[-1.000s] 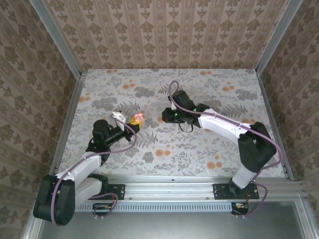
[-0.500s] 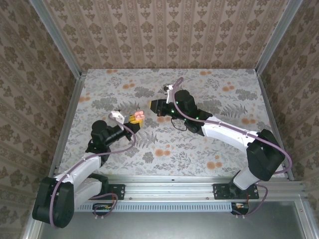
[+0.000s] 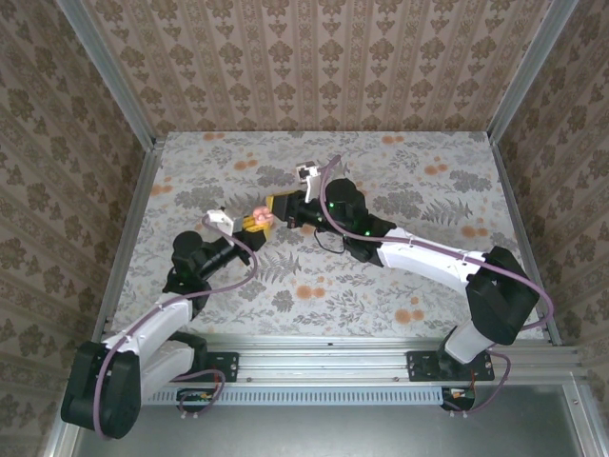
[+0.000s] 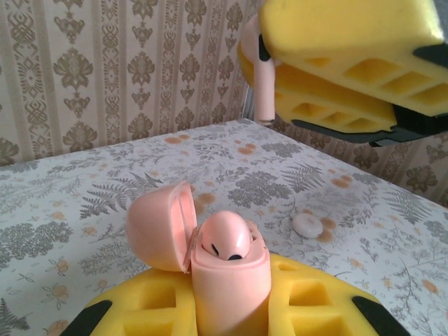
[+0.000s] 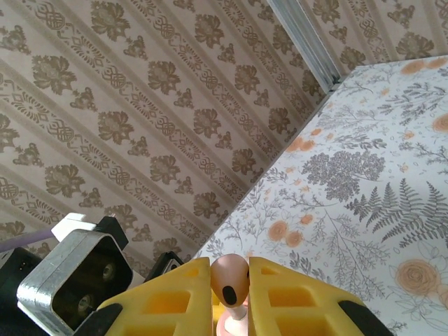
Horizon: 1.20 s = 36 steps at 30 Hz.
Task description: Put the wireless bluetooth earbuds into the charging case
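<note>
2 arms meet over the left middle of the floral desk. The right arm stretches low and long from its base at the near right, reaching far out to the left. The left arm rises from the near left and points toward the far right. Compared with 1.0 s ago, the right arm has swung left, so its end effector, then well apart from the case, now sits just beside it. The left arm has barely shifted.

The left end effector is closed to the width of the charging case, its yellow fingers pressing the lower half from both sides and holding it upright. The case is open, and its rounded lid leans back to the left on the hinge. 1 pale pink seated earbud rests head-up in the lower half.

The right end effector is almost closed, pinching the held earbud between its yellow pads. In the left wrist view this earbud's stem hangs straight down, above the open case and to its right, not touching it.
</note>
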Available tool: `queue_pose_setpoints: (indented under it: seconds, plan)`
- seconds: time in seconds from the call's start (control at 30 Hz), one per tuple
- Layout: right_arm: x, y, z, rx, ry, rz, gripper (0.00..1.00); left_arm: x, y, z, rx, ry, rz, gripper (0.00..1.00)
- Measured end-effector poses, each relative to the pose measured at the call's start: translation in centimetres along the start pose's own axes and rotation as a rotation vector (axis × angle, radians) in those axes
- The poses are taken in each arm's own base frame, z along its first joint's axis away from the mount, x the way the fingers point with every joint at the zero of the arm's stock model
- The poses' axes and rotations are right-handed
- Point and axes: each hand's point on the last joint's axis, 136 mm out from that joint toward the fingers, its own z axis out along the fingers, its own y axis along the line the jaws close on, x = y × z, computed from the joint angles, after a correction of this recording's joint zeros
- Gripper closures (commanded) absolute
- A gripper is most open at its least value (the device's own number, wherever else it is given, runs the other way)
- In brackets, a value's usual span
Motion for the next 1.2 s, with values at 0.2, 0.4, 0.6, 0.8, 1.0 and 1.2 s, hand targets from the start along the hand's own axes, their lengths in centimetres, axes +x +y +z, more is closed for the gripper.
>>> queue_pose_setpoints:
  seconds: [0.2, 0.4, 0.6, 0.8, 1.0, 1.2]
  plan:
    - [0.3, -0.1, 0.3, -0.004, 0.001, -0.002, 0.84, -0.5, 0.2, -0.1, -0.017, -0.016, -0.001, 0.95]
    - [1.2, -0.3, 0.8, -0.003, 0.023, 0.001, 0.84, -0.9, 0.4, -0.1, -0.033, -0.031, 0.005, 0.95]
    - [1.7, 0.2, 0.9, -0.018, 0.037, 0.001, 0.84, -1.2, 0.6, -0.2, -0.047, -0.041, 0.002, 0.95]
    - [1.9, 0.3, 1.2, -0.029, 0.036, -0.001, 0.84, -1.4, 0.7, -0.2, -0.056, -0.048, 0.0, 0.95]
    - [2.1, 0.1, 1.5, -0.03, 0.032, -0.002, 0.84, -1.6, 0.6, -0.3, -0.055, -0.054, 0.002, 0.95]
    - [2.0, 0.0, 1.7, -0.032, 0.021, -0.004, 0.84, -1.7, 0.6, -0.3, -0.055, -0.056, 0.003, 0.95]
